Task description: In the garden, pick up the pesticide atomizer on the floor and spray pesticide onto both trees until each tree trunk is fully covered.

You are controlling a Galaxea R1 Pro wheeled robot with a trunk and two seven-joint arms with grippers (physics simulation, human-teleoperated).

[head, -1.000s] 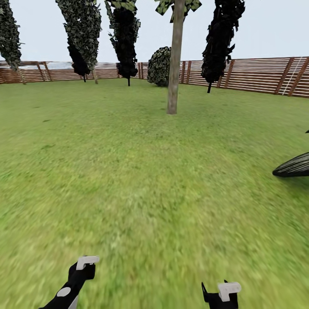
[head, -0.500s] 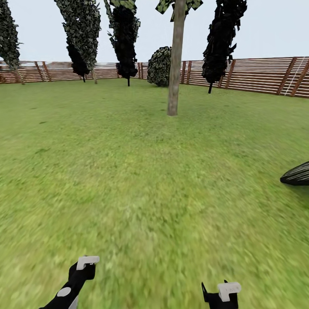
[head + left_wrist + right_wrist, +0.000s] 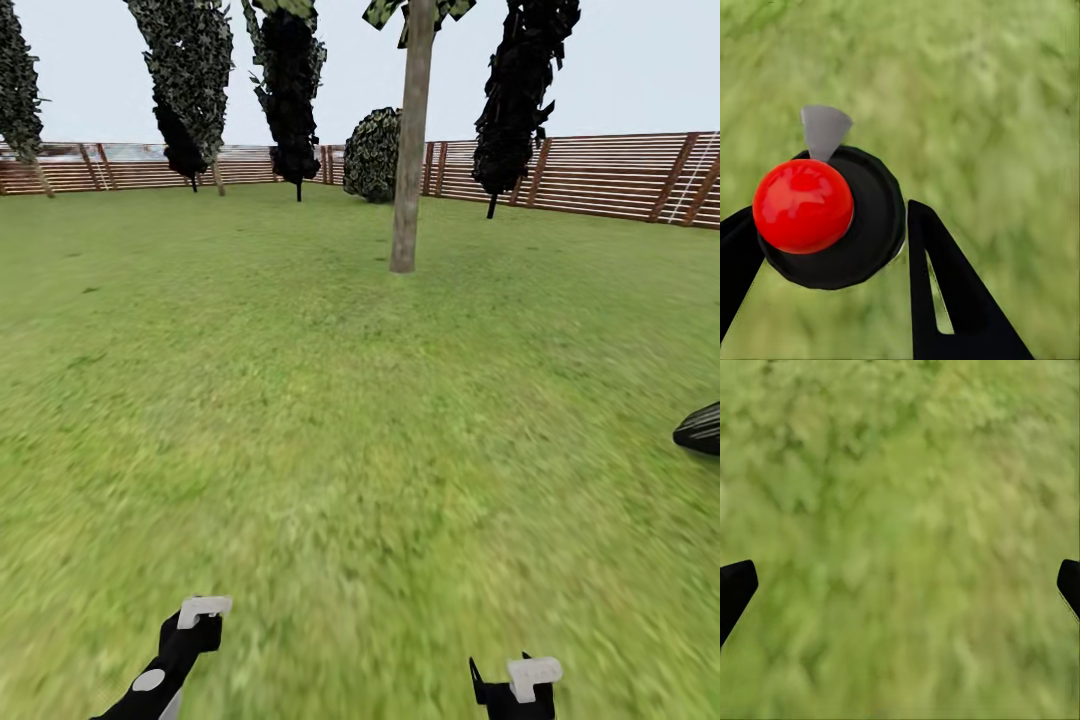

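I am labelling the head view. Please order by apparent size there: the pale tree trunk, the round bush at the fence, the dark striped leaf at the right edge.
1. Pale tree trunk, tallest in the picture.
2. Round bush; it stands farther away, so its real size is unsure.
3. Dark striped leaf, cut by the picture edge, so only partly seen.

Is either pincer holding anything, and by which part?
Right pincer: nothing, open over grass. Left pincer: a red-topped black disc sits between its fingers; grip cannot be told.

Tree (image 3: 406,190): thick pale grey-brown trunk, upright on lawn (image 3: 300,400), leaves at top edge. Fence (image 3: 600,175) behind. Other tree, spray bottle: can't tell.
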